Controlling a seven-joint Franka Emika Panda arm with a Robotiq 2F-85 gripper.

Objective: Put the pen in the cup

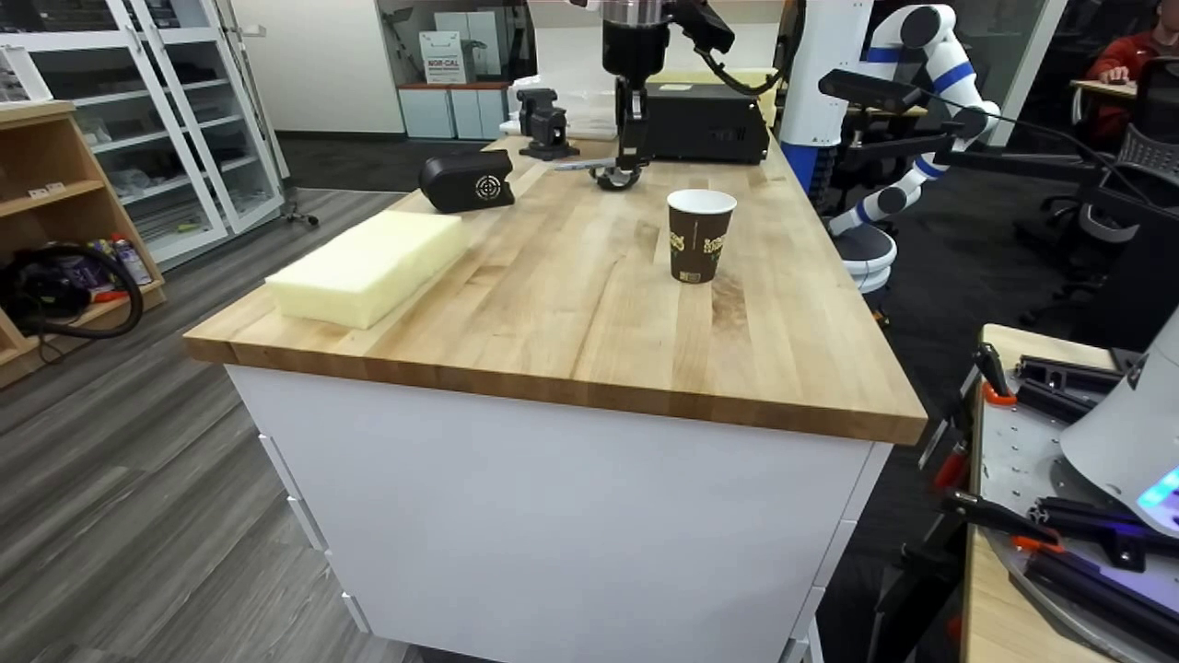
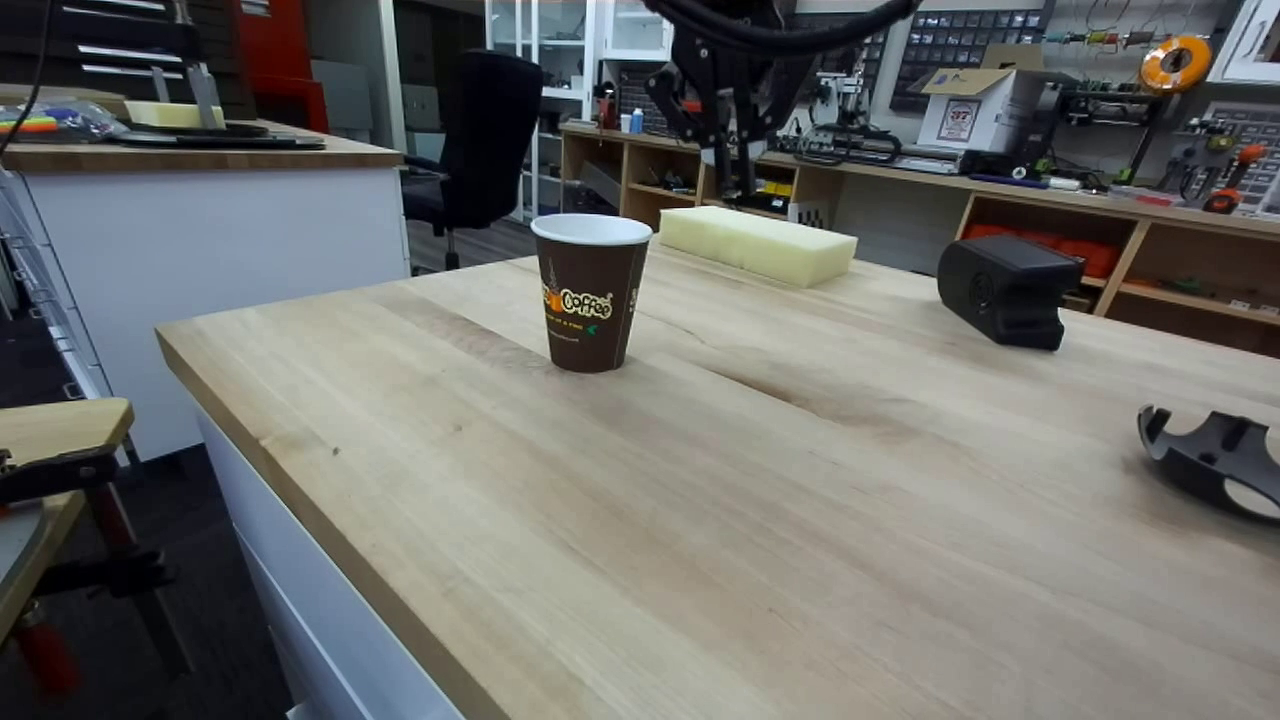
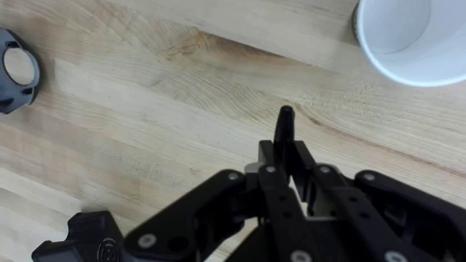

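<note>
Gripper (image 3: 284,155) pinched on the dark pen (image 3: 284,125), cup (image 2: 592,320) reading "Coffee" in an exterior view, its white inside in the wrist view, wooden tabletop (image 2: 700,500), grey floor (image 1: 166,525)

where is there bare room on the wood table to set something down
Bare tabletop lies between the foam block and cup, and between cup and dark ring part. It gets crowded in an exterior view around the black box and vise-like stand.

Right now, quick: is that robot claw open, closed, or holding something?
Gripper: closed, holding the dark pen, whose end pokes out beyond it in the wrist view.
</note>
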